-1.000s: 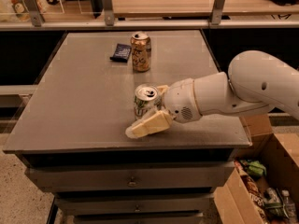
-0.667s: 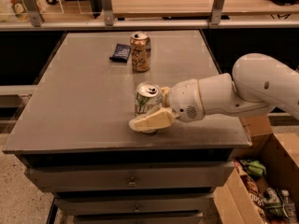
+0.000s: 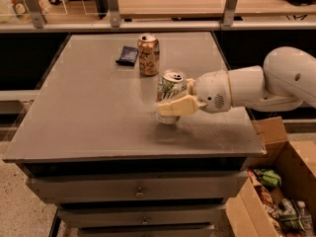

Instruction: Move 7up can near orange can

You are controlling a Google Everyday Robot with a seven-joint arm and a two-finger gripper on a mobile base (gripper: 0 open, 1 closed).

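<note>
The 7up can, white with green markings and a silver top, is upright near the middle of the grey table. My gripper reaches in from the right and is shut on it, one cream finger across its front and the other behind it. The can seems raised slightly off the table. The orange can, copper-coloured with dark lettering, stands upright farther back and a little left, roughly a can's height away from the 7up can.
A small dark blue packet lies just left of the orange can. An open cardboard box with packets stands on the floor at the right. A railed shelf runs behind the table.
The gripper has carried the 7up can to the right and farther back, closer to the orange can. The orange can and the blue packet have not moved.
</note>
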